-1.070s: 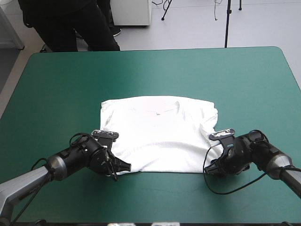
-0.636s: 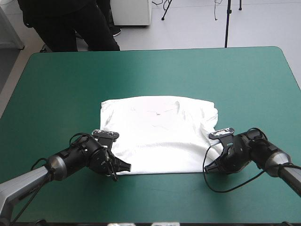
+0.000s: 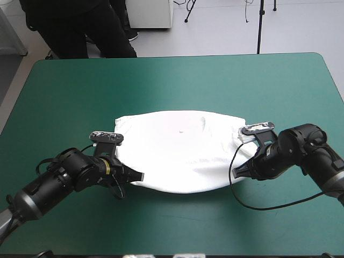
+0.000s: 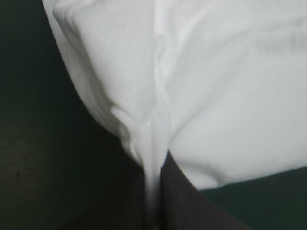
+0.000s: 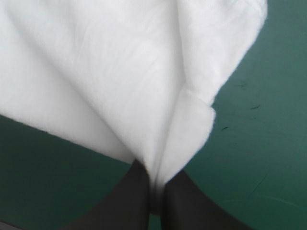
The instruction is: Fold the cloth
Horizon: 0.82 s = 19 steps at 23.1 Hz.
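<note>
The white T-shirt lies in the middle of the teal-green table, its near hem lifted off the cover and sagging between the two arms. My left gripper is shut on the T-shirt at its near left corner; in the left wrist view the cloth runs pinched down between the black fingers. My right gripper is shut on the T-shirt at the near right corner, and in the right wrist view the white cloth fans out from the fingers.
Bare teal-green cover stretches beyond the T-shirt to the far edge, and a strip of it runs along the near edge.
The right gripper has shut on the near right corner. Both arms have risen and moved away from the near edge, lifting the T-shirt's near hem off the table.
</note>
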{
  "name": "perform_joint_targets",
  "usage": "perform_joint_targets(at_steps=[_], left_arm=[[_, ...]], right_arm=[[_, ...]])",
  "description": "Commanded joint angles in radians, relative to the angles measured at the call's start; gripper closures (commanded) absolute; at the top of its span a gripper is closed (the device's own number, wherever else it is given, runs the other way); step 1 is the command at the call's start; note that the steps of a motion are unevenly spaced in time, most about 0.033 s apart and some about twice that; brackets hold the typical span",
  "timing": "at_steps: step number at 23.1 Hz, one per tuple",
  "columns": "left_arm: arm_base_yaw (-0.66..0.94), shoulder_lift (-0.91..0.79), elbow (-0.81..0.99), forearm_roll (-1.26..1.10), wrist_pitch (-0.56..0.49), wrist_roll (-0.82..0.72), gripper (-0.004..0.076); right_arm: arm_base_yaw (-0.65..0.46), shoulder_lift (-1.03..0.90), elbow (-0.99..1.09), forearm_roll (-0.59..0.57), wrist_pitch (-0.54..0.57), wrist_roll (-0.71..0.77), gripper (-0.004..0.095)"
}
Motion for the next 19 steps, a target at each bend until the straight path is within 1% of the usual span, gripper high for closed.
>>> perform_joint_targets(at_steps=[1, 4, 7, 11, 14, 19], left_arm=[[0.0, -0.05, -0.057, 0.035, -0.012, -0.023, 0.0733], [0.0, -0.05, -0.083, 0.155, -0.026, -0.103, 0.0733], [0.0, -0.045, -0.086, 0.318, -0.115, -0.212, 0.0733], [0.008, 0.01, -0.092, 0.589, -0.231, -0.396, 0.0733], [0.043, 0.065, -0.107, 0.642, -0.281, -0.442, 0.0733], [0.136, 0.177, -0.148, 0.64, -0.406, -0.451, 0.0733]], right_arm=[[0.001, -0.028, -0.084, 0.008, 0.011, 0.001, 0.0925], [0.001, -0.025, -0.137, -0.058, -0.058, 0.024, 0.0925], [0.001, -0.007, -0.15, -0.167, -0.175, 0.065, 0.0925], [0.001, 0.045, -0.15, -0.257, -0.33, 0.101, 0.0925], [-0.001, 0.084, -0.15, -0.302, -0.411, 0.127, 0.0925], [-0.034, 0.159, -0.15, -0.308, -0.517, 0.142, 0.0925]])
